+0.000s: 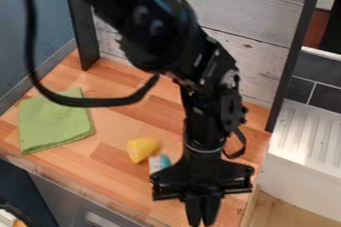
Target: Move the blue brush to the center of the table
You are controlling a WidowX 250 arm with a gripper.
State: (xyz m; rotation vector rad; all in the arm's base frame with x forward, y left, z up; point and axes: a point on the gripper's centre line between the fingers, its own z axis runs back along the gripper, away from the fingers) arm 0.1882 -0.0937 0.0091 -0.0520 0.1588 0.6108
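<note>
Here's the wooden table (pixel 113 173), the black arm (pixel 163 29) slanting over it, claw (pixel 202 219) hanging at the near side, narrow, nothing in its grip! Past the yellow piece (pixel 142 149), there's the likely blue brush (pixel 160 162), a partly hidden blue-and-white bit lying left and far of the fingertips. Which way does it point, its long axis? Can't tell!

Desk (pixel 123 121), wood, plank-patterned top. Bearing: one green cloth (pixel 55 121), flat, at the view's left; one yellow object (pixel 140 149), nearer the middle; just beside it, one blue-and-white object (pixel 157 163), partly hidden.
</note>
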